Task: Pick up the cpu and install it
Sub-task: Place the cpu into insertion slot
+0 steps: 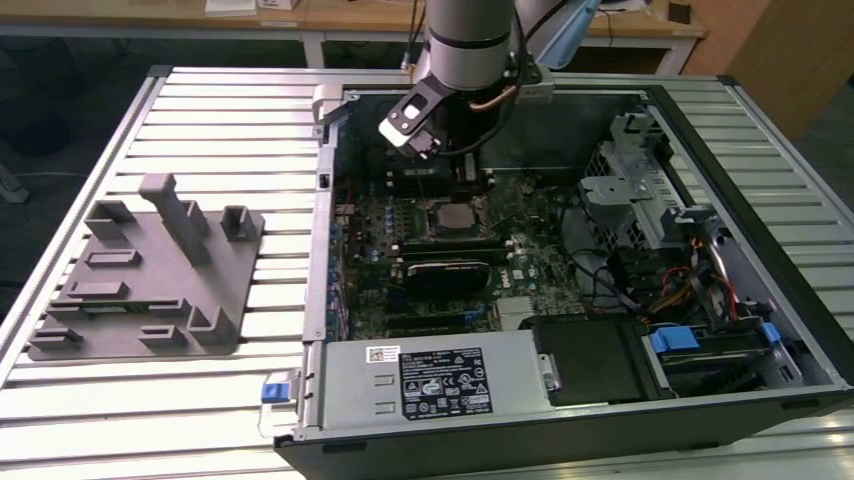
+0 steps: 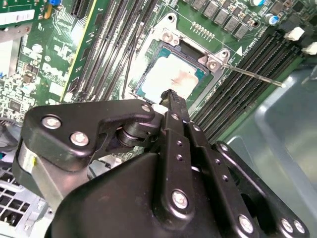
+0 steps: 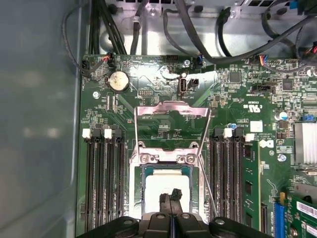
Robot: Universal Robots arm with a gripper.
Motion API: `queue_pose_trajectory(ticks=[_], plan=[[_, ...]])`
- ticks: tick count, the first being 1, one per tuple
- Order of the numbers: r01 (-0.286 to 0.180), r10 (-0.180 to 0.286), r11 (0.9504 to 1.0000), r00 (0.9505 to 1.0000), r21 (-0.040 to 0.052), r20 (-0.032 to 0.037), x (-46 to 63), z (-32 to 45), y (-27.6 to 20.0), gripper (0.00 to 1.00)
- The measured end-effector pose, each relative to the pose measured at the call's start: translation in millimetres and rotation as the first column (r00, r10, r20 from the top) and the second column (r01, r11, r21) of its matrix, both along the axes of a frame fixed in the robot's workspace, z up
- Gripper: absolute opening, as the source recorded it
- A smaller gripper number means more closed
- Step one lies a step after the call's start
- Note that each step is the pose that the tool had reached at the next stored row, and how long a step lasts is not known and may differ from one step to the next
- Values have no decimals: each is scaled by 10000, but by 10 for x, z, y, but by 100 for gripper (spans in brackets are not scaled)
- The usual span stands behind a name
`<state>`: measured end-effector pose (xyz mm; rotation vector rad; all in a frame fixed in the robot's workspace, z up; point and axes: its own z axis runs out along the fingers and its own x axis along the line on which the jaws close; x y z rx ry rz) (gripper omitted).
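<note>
The black metal hand (image 3: 171,197) is hanging straight above the square black-framed socket (image 3: 135,196) of the green motherboard (image 3: 233,106), with its two fingertips pressed together and nothing gripped between them. The small flat square cpu (image 3: 166,184) with its shiny silver metal top is lying seated inside that socket, level with the frame. In the second wrist view the fingertips are pointing down at its near edge, though whether they are touching it cannot be told. The thin silver load plate (image 3: 171,108) is standing swung open just beyond the socket, and the slim wire lever (image 3: 212,178) is slanting along one side of it. Rows of long black memory slots (image 3: 104,183) are running along both sides of the socket. In the exterior view the open dark computer case (image 1: 747,330) around the socket is lying on a slatted metal worktop (image 1: 214,110), and a grey plastic fixture tray (image 1: 147,290) is sitting well apart from the socket, towards the exterior view's left.
</note>
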<state>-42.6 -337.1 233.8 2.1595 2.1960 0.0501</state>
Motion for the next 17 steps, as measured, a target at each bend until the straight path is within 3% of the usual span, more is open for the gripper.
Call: queue_pose_trajectory(ticks=[4,5,6,17], plan=[[0,0,10000,10000,-1,18,0,64,2,11],[0,0,10000,10000,-1,35,0,136,3,11],[-1,1,10000,10000,0,38,0,148,3,11],[0,0,10000,10000,-2,38,0,169,3,11]])
